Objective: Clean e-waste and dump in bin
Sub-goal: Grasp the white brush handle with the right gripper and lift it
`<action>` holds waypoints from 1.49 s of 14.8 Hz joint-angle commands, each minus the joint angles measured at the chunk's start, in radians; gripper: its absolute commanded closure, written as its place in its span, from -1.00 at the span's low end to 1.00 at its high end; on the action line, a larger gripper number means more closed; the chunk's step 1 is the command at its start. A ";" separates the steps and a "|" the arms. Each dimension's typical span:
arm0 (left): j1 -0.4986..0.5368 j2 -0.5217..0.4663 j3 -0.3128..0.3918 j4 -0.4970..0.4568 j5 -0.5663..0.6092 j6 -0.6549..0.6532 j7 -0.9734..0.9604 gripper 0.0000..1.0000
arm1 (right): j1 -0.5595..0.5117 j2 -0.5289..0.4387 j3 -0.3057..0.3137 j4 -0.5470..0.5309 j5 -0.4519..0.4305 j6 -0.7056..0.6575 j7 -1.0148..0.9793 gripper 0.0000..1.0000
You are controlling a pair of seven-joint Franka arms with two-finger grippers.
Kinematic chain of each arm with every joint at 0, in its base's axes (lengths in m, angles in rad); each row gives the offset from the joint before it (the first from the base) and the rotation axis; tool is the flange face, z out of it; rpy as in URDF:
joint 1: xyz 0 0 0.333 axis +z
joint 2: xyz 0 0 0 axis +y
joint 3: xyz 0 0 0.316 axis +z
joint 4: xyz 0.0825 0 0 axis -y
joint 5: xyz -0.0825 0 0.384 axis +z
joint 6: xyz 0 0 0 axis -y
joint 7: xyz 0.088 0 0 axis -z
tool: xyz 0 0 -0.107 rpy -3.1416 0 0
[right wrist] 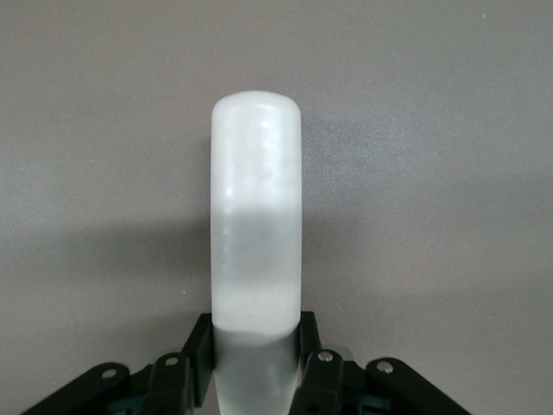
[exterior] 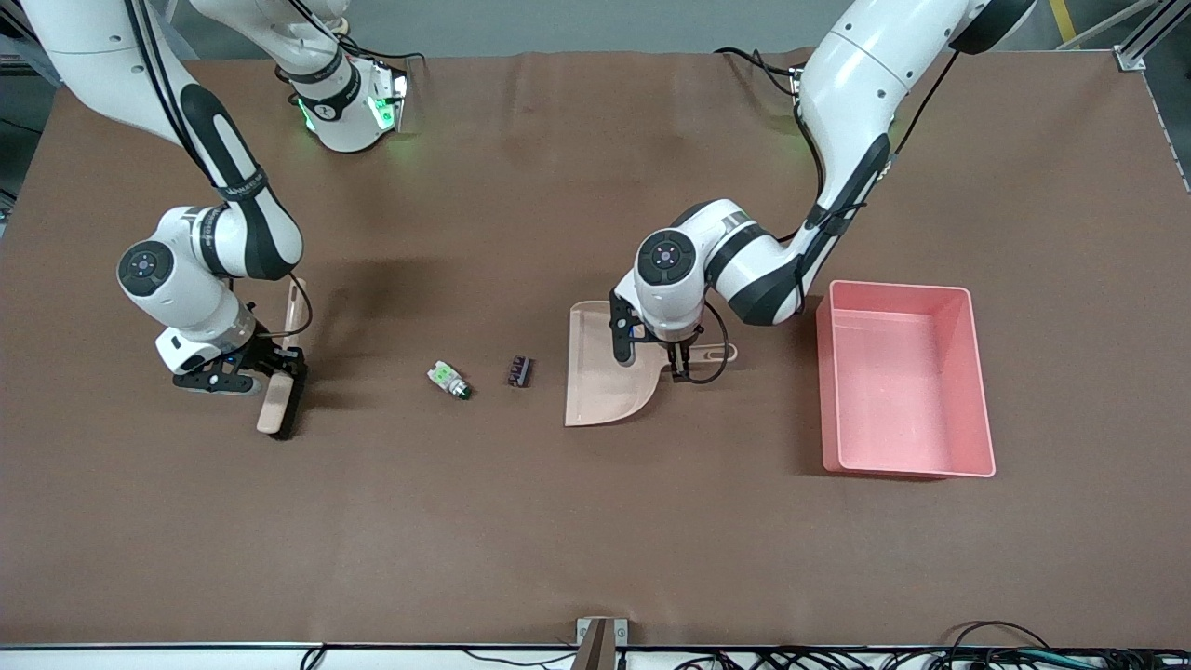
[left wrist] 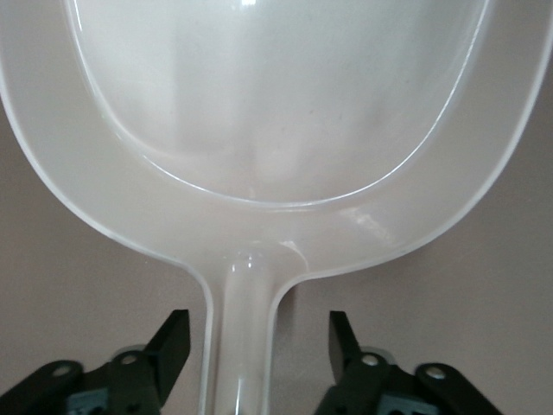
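The white-and-green component (exterior: 448, 379) and the small black ribbed block (exterior: 519, 370) lie apart on the brown table, between the brush and the dustpan. The pink bin (exterior: 824, 372) stands beside the dustpan, toward the left arm's end. My left gripper (exterior: 651, 361) is open, its fingers on either side of the beige dustpan's (exterior: 600, 381) handle (left wrist: 242, 346) with gaps showing. My right gripper (exterior: 276, 370) is shut on the beige brush (exterior: 274, 407), low at the table toward the right arm's end. The right wrist view shows the brush (right wrist: 257, 199) clamped in the gripper (right wrist: 257, 333).
The dustpan's wide mouth faces the two parts. The bin's inside looks empty. The table's front edge carries a small bracket (exterior: 600, 642), with cables along it.
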 commanded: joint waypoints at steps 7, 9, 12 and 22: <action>-0.008 0.026 0.002 0.042 0.052 0.004 -0.009 -0.01 | 0.085 -0.075 0.022 -0.006 0.010 -0.101 0.048 0.91; -0.015 0.026 0.002 0.041 0.081 0.004 -0.009 0.09 | 0.144 -0.076 0.022 -0.006 0.010 -0.115 0.119 0.92; -0.015 0.027 0.002 0.044 0.084 0.004 -0.004 0.28 | 0.224 -0.073 0.022 -0.006 0.010 -0.118 0.235 0.94; -0.030 0.027 0.002 0.055 0.087 -0.010 -0.002 0.47 | 0.386 -0.036 0.022 0.009 0.010 -0.053 0.487 0.98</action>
